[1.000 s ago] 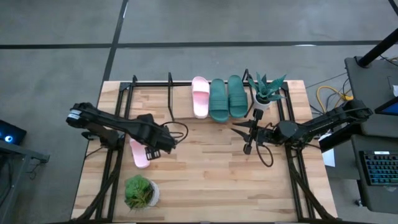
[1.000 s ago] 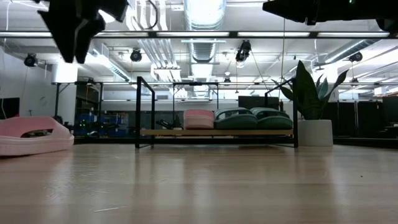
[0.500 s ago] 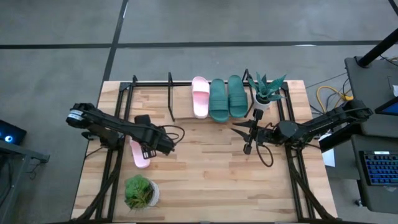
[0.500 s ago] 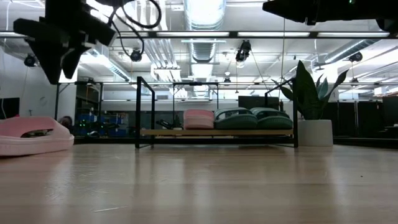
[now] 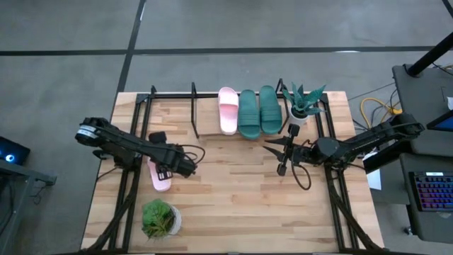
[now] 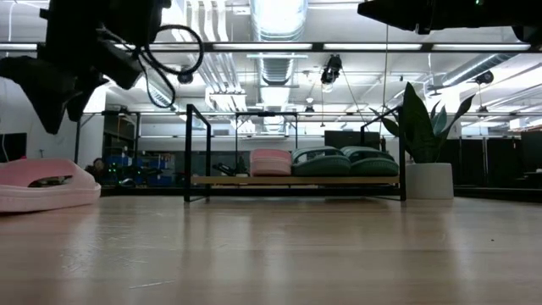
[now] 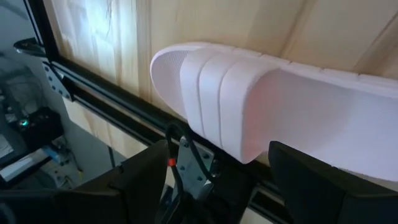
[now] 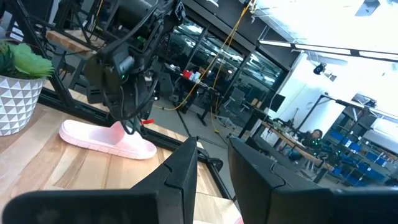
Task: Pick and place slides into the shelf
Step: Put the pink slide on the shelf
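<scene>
Fingers [image 7: 311, 180] of left end effector [image 7: 211, 186] spread, above pink slide [image 7: 261, 118].

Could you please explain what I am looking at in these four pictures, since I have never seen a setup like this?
Two dark robot arms work at a wooden table. One picture looks straight down, one looks level across the tabletop, and two come from cameras on the arms' wrists. At the far edge stands a shelf holding one pink slide and two green slides. A second pink slide lies on the table. The left pincer hangs open just above it, holding nothing. The right pincer waits open near a potted plant. Another plant stands at the near edge.
</scene>
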Controlling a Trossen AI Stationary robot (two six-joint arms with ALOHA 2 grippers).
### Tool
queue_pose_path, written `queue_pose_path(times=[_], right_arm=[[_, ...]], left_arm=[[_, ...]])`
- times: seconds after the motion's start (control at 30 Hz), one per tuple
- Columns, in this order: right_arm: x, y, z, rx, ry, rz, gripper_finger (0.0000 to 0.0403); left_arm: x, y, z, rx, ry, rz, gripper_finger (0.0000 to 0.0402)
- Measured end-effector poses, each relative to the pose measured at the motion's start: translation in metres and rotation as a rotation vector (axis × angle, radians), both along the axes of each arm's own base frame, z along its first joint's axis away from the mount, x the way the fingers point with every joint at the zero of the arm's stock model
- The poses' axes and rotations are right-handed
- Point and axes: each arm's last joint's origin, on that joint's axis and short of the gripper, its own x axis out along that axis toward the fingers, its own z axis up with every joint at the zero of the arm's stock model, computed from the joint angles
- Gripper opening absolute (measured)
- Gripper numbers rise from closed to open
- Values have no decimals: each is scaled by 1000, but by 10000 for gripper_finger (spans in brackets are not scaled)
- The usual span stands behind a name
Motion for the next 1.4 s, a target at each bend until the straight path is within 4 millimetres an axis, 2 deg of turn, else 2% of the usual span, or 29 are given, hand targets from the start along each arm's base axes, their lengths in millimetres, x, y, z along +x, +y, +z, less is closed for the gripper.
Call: queue_pose_path(times=[0.7,1.07,1.4], right_arm=[[0,0,0,0,0,0,82],[0,0,0,0,0,0,82],[0,0,0,0,0,0,82]], left_arm=[[-15,4,-35,26,46,19,262],[-15,5,-36,108,29,-27,262],[-26,8,-47,119,83,-30,262]])
